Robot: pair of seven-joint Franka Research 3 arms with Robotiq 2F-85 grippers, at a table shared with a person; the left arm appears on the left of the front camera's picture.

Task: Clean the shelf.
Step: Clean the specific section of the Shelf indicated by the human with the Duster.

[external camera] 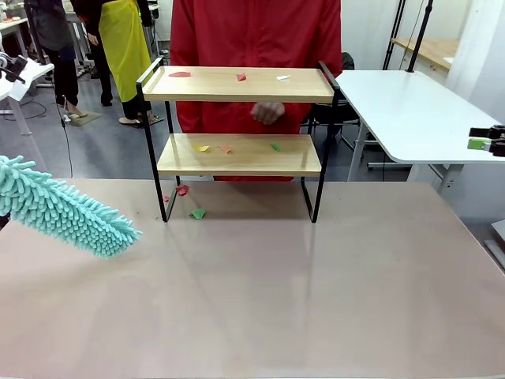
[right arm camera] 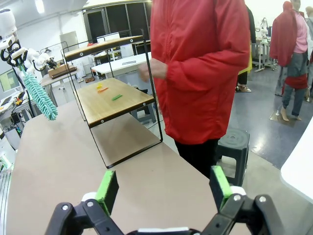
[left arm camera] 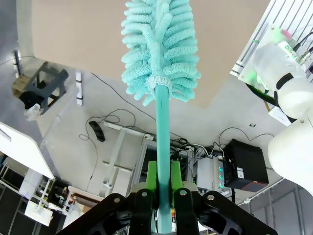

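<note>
The shelf (external camera: pixel 237 84) stands at the far middle of the table, two wooden boards in a black frame. Small coloured paper scraps (external camera: pixel 241 76) lie on its top board, more scraps (external camera: pixel 226 148) on the lower board, and three (external camera: pixel 197 213) on the table by its left legs. My left gripper (left arm camera: pixel 164 183) is shut on the handle of a teal fluffy duster (left arm camera: pixel 159 49). The duster's head (external camera: pixel 67 212) hangs over the table's left side, well short of the shelf. My right gripper (right arm camera: pixel 164 188) is open and holds nothing, off the table's right side (external camera: pixel 488 140).
A person in a red jacket (external camera: pixel 256 31) stands right behind the shelf, one hand (external camera: pixel 268 112) between the boards. A white table (external camera: pixel 410 110) is at the far right, a dark stool (right arm camera: pixel 234 142) beside the person. The beige table (external camera: pixel 276 300) lies bare in front.
</note>
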